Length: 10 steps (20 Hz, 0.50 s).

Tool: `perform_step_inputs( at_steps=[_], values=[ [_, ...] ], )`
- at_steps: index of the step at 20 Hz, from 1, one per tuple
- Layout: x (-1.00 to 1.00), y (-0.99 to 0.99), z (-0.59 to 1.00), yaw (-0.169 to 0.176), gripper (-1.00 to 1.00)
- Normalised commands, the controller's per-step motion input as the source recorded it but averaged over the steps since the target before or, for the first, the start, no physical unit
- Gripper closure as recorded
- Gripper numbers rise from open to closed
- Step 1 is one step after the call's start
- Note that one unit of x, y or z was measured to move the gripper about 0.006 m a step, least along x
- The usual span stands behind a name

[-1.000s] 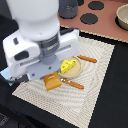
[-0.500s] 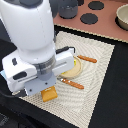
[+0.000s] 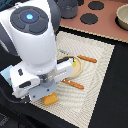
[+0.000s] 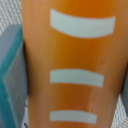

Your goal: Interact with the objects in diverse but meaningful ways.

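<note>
An orange-brown bread block (image 3: 50, 99) with pale scored stripes sticks out under my gripper (image 3: 49, 93) at the near edge of the beige placemat (image 3: 100, 75). The jaws appear shut on it, though the white hand body hides the fingers. In the wrist view the bread block (image 4: 75, 65) fills almost the whole picture, with a grey and teal shape (image 4: 12, 75) beside it. The arm covers part of the round tan plate (image 3: 76, 67), on which a yellowish sliver of cheese shows. Other objects are in view.
Two orange-brown sticks (image 3: 88, 59) (image 3: 74, 84) lie on the placemat beside the plate. A brown toy stove top (image 3: 107, 22) with black burners (image 3: 90, 19) runs along the far side. A tan bowl (image 3: 122, 17) stands at its right in the exterior view.
The arm has moved down. The bread block has travelled with the gripper, and more of the plate is now covered.
</note>
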Motion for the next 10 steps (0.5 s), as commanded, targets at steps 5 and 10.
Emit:
perform_step_inputs(
  at_steps=[5, 10],
  values=[
    [0.11, -0.09, 0.17, 0.002, -1.00],
    [0.07, -0.10, 0.05, 0.000, -1.00]
  ],
)
